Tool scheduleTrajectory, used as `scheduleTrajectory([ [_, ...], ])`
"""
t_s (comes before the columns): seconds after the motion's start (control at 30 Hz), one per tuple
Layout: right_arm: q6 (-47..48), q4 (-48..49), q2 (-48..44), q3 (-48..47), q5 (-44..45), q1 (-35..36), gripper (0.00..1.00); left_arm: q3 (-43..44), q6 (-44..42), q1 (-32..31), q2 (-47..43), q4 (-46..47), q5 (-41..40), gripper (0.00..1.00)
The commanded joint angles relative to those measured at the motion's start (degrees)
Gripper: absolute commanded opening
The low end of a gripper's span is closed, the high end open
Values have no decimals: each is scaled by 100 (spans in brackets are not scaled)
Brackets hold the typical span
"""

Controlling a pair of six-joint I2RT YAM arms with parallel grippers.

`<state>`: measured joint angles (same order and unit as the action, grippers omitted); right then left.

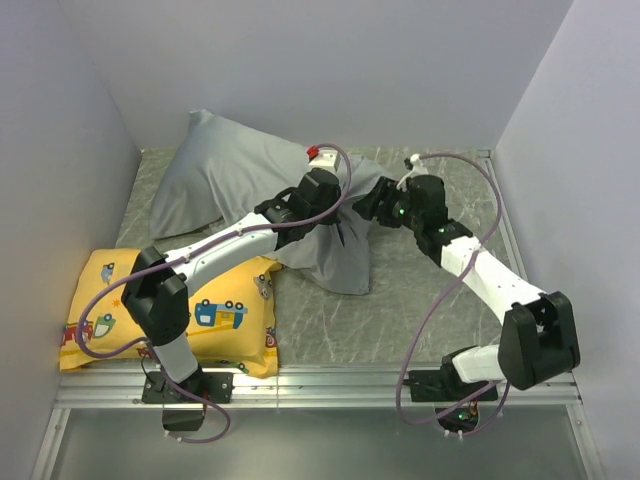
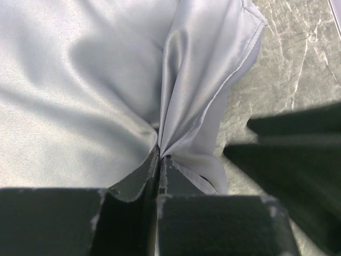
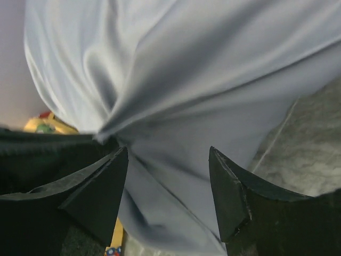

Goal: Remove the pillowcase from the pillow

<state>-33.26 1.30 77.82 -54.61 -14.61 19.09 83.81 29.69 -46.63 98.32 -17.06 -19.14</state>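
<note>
Lying at the near-left corner of the table point(image 1: 420, 310) is a yellow print cushion point(image 1: 230, 310). Behind it the silver-grey pillowcase point(image 1: 230, 170) bulges from back-left to centre, with its loose end draped mid-table. The left gripper point(image 2: 160, 157) is pinched tight on a fold of it, while the right gripper point(image 3: 168, 152) has its jaws apart, close over the same cloth.

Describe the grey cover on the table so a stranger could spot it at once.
On the marbled grey-green tabletop, look toward the far left corner: the large silver-grey satin pillowcase lies there, plump and wrinkled, reaching to the middle. Unlike the yellow vehicle-print cushion near the front left, it is plain and shiny.
</note>
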Motion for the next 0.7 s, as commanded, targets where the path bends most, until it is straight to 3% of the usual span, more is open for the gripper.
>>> scheduleTrajectory([
  [0.0,170,616,-293,432,37,244,68,144,72,66,-94,27,68,7],
  [0.2,223,898,48,487,63,525,65,109,98,102,-103,98,217,20],
  [0.3,206,802,452,223,168,517,53,74,124,110,-138,115,305,29],
  [0.4,39,951,602,231,187,517,34,-31,133,119,-182,185,402,33],
  [0.43,4,977,611,266,187,525,25,-49,125,119,-182,203,419,33],
  [0.53,-14,978,576,310,300,517,15,-58,107,137,-173,150,411,22],
  [0.6,3,960,462,363,353,516,14,-101,107,181,-191,141,402,13],
  [0.67,30,995,375,442,319,490,23,-180,116,216,-234,176,463,7],
])
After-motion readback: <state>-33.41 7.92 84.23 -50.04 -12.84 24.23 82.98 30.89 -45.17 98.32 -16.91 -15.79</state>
